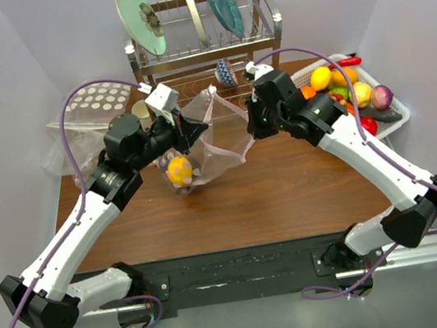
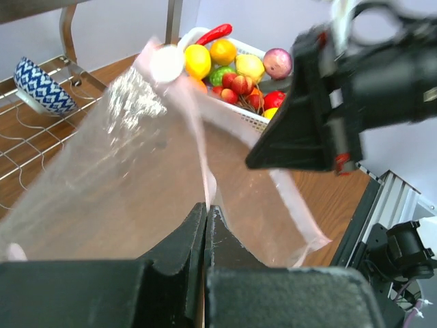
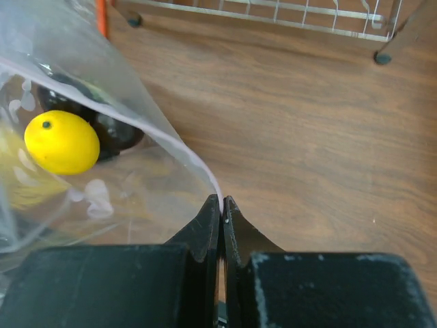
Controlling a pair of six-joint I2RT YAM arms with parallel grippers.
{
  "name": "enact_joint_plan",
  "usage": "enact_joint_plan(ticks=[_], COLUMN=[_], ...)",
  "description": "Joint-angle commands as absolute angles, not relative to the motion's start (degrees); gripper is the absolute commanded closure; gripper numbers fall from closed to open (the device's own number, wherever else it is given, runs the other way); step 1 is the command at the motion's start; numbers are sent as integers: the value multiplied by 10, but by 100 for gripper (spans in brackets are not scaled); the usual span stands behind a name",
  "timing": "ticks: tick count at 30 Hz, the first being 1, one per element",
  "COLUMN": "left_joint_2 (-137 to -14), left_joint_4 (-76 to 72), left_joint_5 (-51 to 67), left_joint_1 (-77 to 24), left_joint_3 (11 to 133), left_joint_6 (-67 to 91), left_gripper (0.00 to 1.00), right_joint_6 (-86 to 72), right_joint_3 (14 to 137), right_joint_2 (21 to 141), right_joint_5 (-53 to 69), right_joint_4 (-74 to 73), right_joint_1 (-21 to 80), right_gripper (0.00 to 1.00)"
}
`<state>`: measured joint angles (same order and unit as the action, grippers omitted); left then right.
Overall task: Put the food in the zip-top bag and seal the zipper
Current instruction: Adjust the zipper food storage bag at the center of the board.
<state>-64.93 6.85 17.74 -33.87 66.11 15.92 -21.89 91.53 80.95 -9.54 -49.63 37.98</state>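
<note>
The see-through zip-top bag (image 1: 216, 138) hangs open above the table between my two grippers. My left gripper (image 1: 188, 130) is shut on its left mouth edge, on the pinkish zipper strip (image 2: 203, 160). My right gripper (image 1: 252, 122) is shut on the right mouth edge (image 3: 205, 174). A yellow lemon (image 1: 179, 170) and a dark purple piece (image 3: 115, 131) lie in the bag's bottom, which rests on the table; the lemon also shows in the right wrist view (image 3: 61, 142). More food (image 1: 346, 87), lemon, orange, red and purple pieces, sits in the white basket (image 1: 391, 125) at the right.
A metal dish rack (image 1: 201, 46) with plates stands at the back, with a blue patterned bowl (image 1: 226, 72) on its lower shelf. A polka-dot bag (image 1: 96, 102) and a cup (image 1: 141, 110) lie at the back left. The basket also shows in the left wrist view (image 2: 254, 120).
</note>
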Motion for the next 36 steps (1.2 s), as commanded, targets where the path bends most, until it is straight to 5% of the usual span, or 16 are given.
enact_joint_plan(ticks=[1, 20, 25, 36], left_joint_2=[-671, -627, -643, -717], left_joint_4=[61, 106, 105, 89], left_joint_5=[191, 55, 85, 135], left_joint_1=[-337, -320, -319, -319], left_joint_3=[680, 724, 722, 686], left_joint_6=[162, 121, 114, 141], left_gripper=[100, 100, 100, 100], right_joint_6=[-202, -237, -234, -213], right_joint_3=[981, 894, 862, 820], right_joint_2=[752, 792, 793, 706], right_joint_5=[-111, -9, -36, -159], right_joint_4=[-477, -395, -397, -423], right_joint_1=[381, 381, 381, 375], right_gripper=[100, 99, 44, 31])
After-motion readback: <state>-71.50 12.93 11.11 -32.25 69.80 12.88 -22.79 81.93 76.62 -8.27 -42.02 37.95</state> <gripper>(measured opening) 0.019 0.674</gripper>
